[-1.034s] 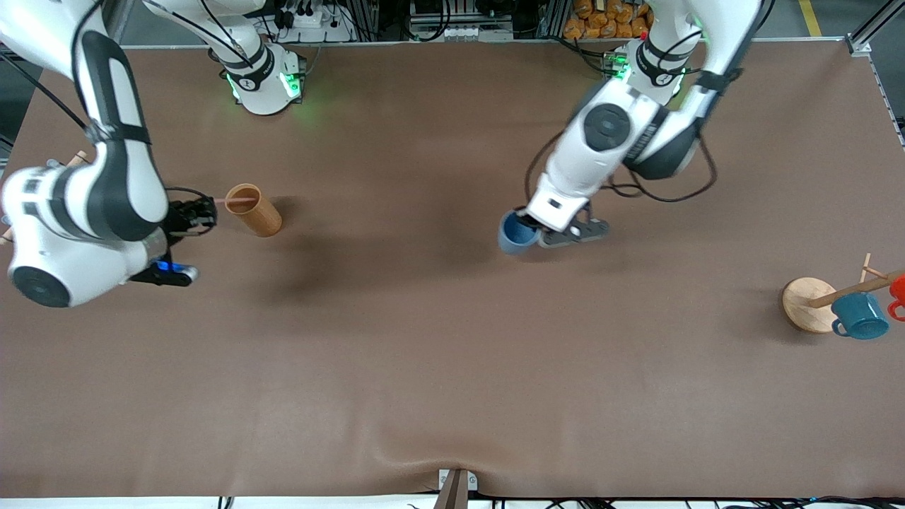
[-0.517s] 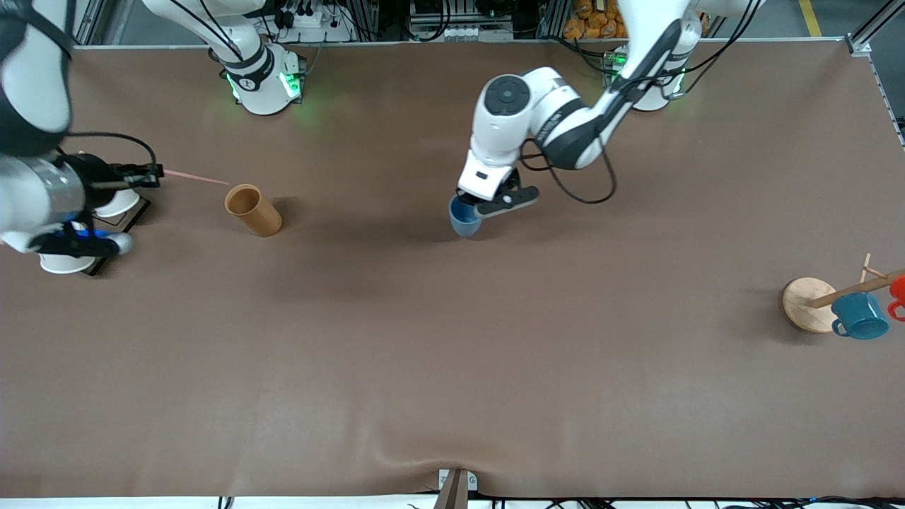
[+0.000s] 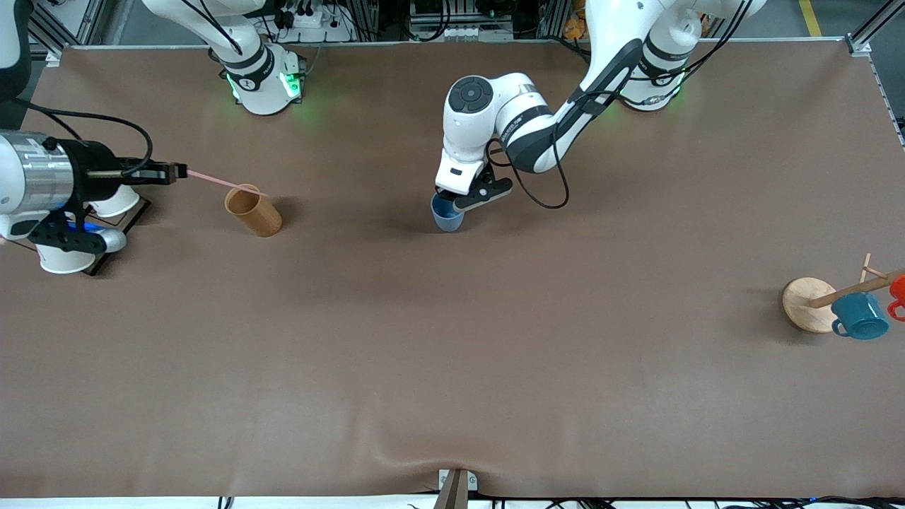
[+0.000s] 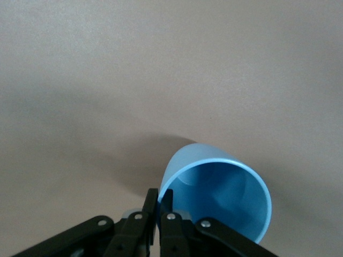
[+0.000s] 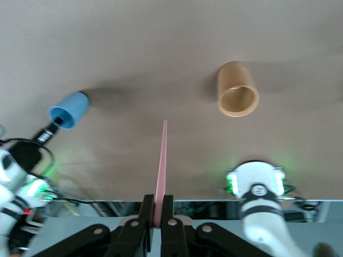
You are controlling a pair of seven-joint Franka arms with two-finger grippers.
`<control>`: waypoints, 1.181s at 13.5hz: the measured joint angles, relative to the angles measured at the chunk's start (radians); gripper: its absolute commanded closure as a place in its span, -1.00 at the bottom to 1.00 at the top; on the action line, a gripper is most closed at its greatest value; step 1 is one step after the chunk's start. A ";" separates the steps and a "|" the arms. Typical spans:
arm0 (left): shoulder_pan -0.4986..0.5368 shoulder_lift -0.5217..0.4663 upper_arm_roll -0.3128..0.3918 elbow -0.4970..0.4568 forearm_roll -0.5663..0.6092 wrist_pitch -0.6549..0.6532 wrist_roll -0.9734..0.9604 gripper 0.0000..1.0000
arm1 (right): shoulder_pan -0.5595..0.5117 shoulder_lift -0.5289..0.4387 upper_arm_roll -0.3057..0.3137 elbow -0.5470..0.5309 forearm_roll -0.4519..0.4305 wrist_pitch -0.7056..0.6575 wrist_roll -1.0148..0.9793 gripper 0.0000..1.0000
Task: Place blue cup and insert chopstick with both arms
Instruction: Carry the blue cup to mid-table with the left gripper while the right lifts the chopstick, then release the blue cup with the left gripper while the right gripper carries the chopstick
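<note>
A brown cylindrical cup [image 3: 254, 210] stands on the brown desk [image 3: 452, 353] toward the right arm's end. White paper cups [image 3: 62, 259] sit on a dark tray [image 3: 106, 260] at that end's edge. At the left arm's end, a wooden rack [image 3: 810, 304] carries a teal mug [image 3: 860, 316] and a red mug [image 3: 898, 295].

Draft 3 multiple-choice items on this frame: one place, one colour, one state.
1. Where is the brown cup?
A. toward the right arm's end of the table
B. on the wooden rack
C. in the left claw

2. What colour is the chopstick?
A. green
B. pale pink
C. black

3. What is the left claw doing?
A. hanging open
B. shut on nothing
C. shut on the blue cup

Answers:
1 A, it stands near the right claw.
2 B, the stick shows pink in the right wrist view.
3 C, the fingers pinch the cup's rim.
</note>
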 measured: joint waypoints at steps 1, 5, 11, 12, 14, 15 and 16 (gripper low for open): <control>0.000 0.002 0.002 0.002 0.000 0.000 -0.001 -1.00 | 0.002 0.003 0.001 -0.005 0.015 0.022 0.031 1.00; 0.009 -0.008 0.003 0.024 0.000 0.000 -0.001 -1.00 | 0.060 0.017 0.004 -0.083 0.083 0.139 0.184 1.00; 0.103 -0.190 0.005 0.059 0.000 -0.098 -0.001 -1.00 | 0.176 0.018 0.007 -0.175 0.168 0.259 0.448 1.00; 0.118 -0.211 0.005 0.077 0.000 -0.132 0.000 -1.00 | 0.195 0.018 0.007 -0.188 0.184 0.278 0.496 1.00; 0.141 -0.225 0.005 0.142 -0.012 -0.217 0.023 -1.00 | 0.246 0.017 0.007 -0.220 0.202 0.311 0.592 1.00; 0.157 -0.226 0.006 0.179 -0.034 -0.253 0.055 -1.00 | 0.276 0.017 0.007 -0.242 0.208 0.342 0.638 1.00; 0.179 -0.226 0.007 0.210 -0.064 -0.281 0.095 -1.00 | 0.305 0.017 0.008 -0.263 0.217 0.382 0.673 1.00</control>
